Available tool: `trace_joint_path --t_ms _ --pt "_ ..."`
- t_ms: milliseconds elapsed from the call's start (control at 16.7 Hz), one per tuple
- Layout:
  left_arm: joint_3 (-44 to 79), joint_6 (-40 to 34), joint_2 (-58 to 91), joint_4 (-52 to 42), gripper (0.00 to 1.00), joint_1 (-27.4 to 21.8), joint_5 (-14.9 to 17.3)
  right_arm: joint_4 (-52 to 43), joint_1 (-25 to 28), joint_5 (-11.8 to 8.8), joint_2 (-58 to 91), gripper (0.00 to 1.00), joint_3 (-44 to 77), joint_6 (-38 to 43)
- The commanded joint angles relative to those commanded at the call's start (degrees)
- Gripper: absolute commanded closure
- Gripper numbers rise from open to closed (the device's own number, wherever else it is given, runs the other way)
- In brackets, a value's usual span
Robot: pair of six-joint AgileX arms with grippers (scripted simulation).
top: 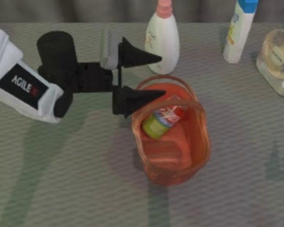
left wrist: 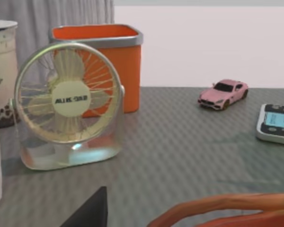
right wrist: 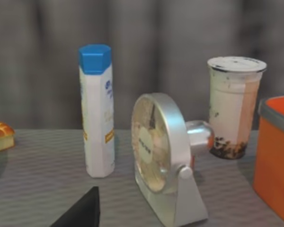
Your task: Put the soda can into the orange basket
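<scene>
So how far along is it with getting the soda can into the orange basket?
It looks essentially done: the soda can lies on its side inside the orange basket. The left gripper is open and empty beside the basket's rim, one finger over its edge. What's left is pulling that arm clear. The right arm isn't visible from above.

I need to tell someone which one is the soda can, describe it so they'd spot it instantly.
Find the orange basket mid-table, beside the open left tool. The soda can lies tilted inside it: short, red above, lime-green below, unlike the tall white bottles standing behind.
</scene>
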Motion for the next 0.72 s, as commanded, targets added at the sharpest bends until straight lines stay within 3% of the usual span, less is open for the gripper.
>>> trace_joint_path --t_ms 360,540,720 --pt "-1.1 -0.5 -1.7 -1.3 0.0 0.1 -1.1 -1.6 0.8 -0.1 1.7 0.0 1.7 -1.1" --pt "-5.3 -2.4 -8.7 -6.0 0.0 1.4 -5.5 -7.5 3.5 -0.2 8.7 0.0 8.6 -4.9" --pt "-11.5 -4.5 -20.4 -12.7 0.0 3.5 -12.4 -16.3 7.5 -0.2 20.6 0.0 20.3 -10.8"
